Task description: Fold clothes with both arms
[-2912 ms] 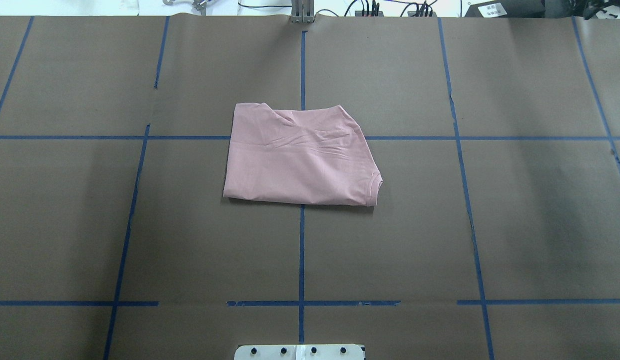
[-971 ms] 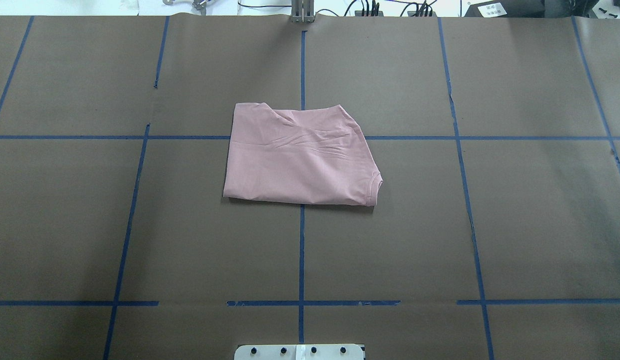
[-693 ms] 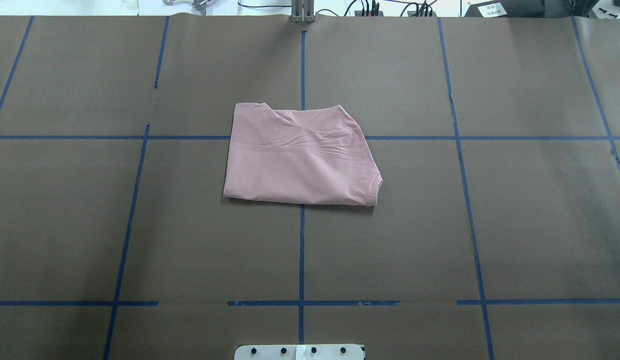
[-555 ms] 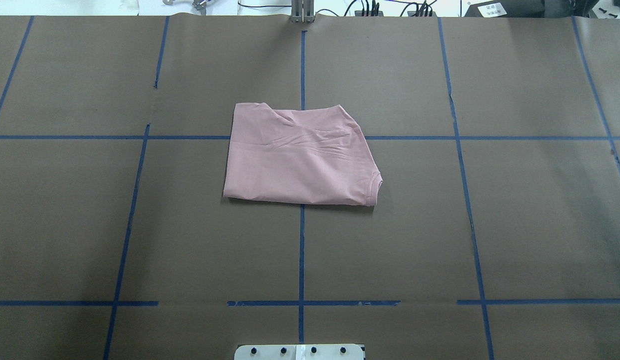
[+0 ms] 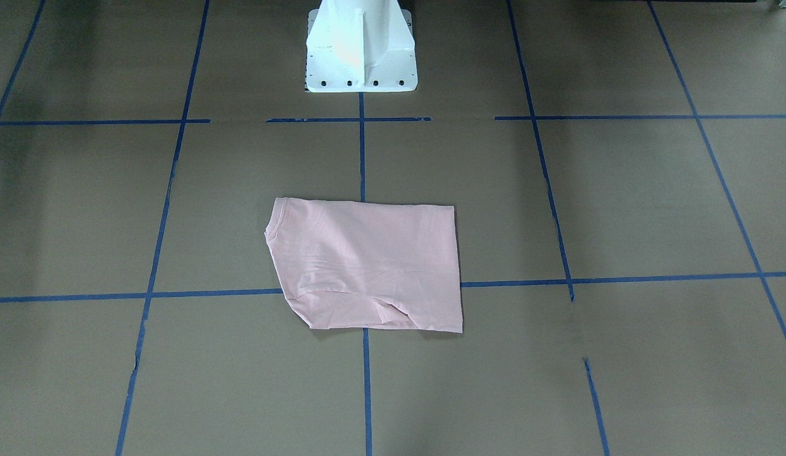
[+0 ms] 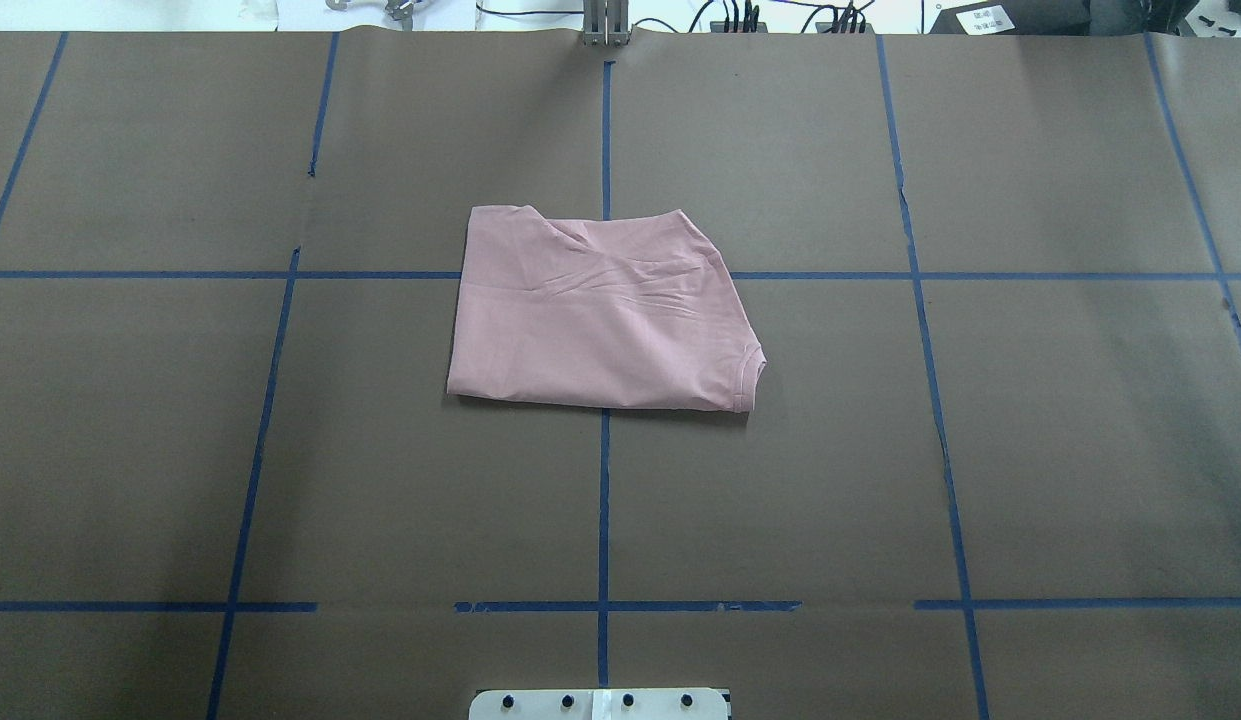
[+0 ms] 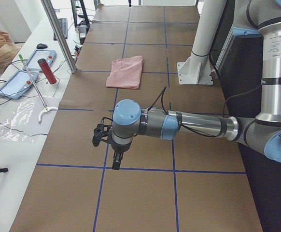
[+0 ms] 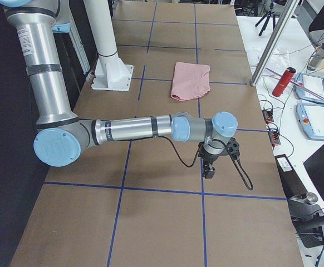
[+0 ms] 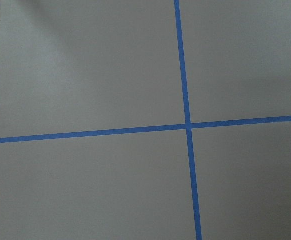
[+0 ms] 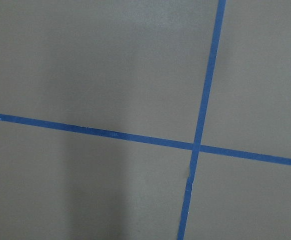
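The pale pink T-shirt lies folded into a compact rectangle at the middle of the brown table, with the ribbed collar at its near right corner. It also shows in the front view and small in the side views. No print shows. My left gripper hangs far out over the table's left end, away from the shirt. My right gripper hangs over the right end. I cannot tell whether either is open or shut. Both wrist views show paper and tape, the left one also the table's edge and a metal rail.
Blue tape lines grid the brown paper. The white pedestal stands at the robot's edge. A side bench holds a red bottle, tablets and cables. A metal post stands at the far edge.
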